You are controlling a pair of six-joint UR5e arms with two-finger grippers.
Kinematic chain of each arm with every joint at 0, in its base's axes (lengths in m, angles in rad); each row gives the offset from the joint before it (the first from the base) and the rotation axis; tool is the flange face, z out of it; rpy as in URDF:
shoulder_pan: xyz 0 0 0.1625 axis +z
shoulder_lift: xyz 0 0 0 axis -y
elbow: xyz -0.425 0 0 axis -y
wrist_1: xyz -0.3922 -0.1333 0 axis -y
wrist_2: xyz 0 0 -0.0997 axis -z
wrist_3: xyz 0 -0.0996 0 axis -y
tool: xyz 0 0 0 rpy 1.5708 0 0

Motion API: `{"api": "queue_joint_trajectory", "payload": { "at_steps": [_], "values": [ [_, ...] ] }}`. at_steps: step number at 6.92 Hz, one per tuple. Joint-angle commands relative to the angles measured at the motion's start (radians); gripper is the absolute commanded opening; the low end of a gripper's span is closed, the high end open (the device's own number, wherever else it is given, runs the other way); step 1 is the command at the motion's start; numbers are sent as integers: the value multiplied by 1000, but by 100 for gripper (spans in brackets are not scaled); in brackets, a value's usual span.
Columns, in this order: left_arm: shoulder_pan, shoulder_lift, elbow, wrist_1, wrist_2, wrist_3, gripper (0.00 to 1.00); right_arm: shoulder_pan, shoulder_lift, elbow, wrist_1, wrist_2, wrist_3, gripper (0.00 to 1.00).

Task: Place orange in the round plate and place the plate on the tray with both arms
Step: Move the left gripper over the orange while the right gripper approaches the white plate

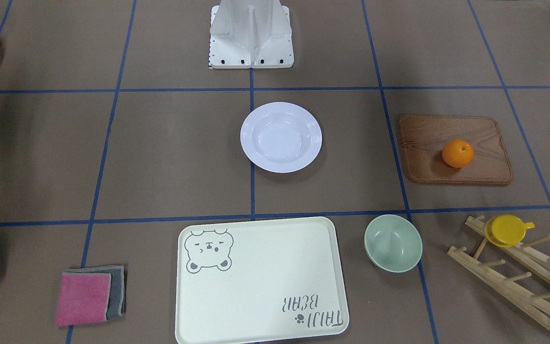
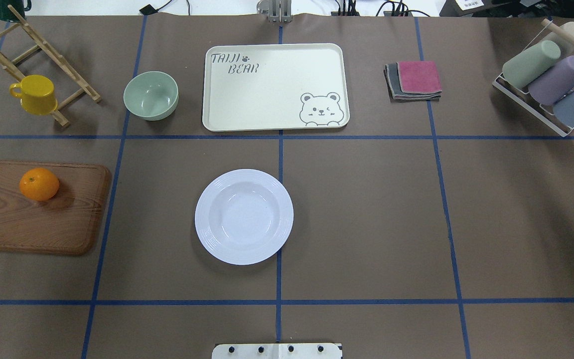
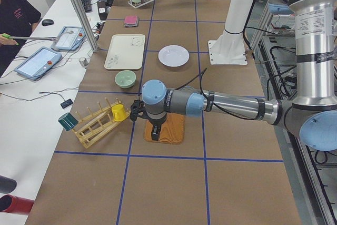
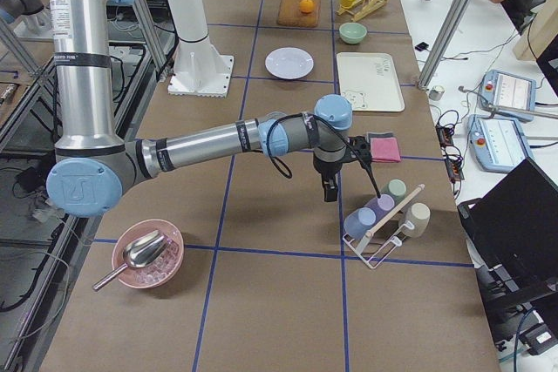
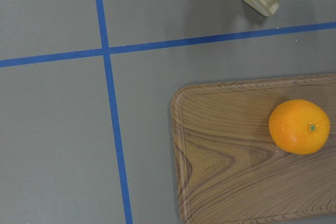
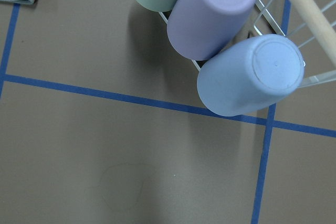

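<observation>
The orange (image 2: pixel 39 184) sits on the wooden board (image 2: pixel 33 224) at mid-left of the overhead view. The left gripper (image 3: pixel 154 131) hangs near it, pointing down from a level, outstretched arm; its jaws are open. The round plate (image 2: pixel 243 216) lies at centre and the tray (image 2: pixel 267 89) at upper centre, with bare table between them. The right gripper (image 4: pixel 329 187), its jaws also open, hangs beside the cup rack (image 4: pixel 384 224).

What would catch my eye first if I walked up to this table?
The bright orange stands out most, sitting on a brown wooden board on the robot's left side of the table. In the middle lies an empty, glossy white round plate, with the cream tray and its bear drawing beyond it. In the side view, the left arm stretches out above the board.
</observation>
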Motion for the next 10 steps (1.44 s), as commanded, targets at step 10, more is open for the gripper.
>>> {"api": "queue_joint_trajectory", "payload": {
  "at_steps": [10],
  "values": [
    [333, -101, -42, -238, 163, -543, 98, -404, 173, -3, 602, 208, 876, 85]
  ]
}}
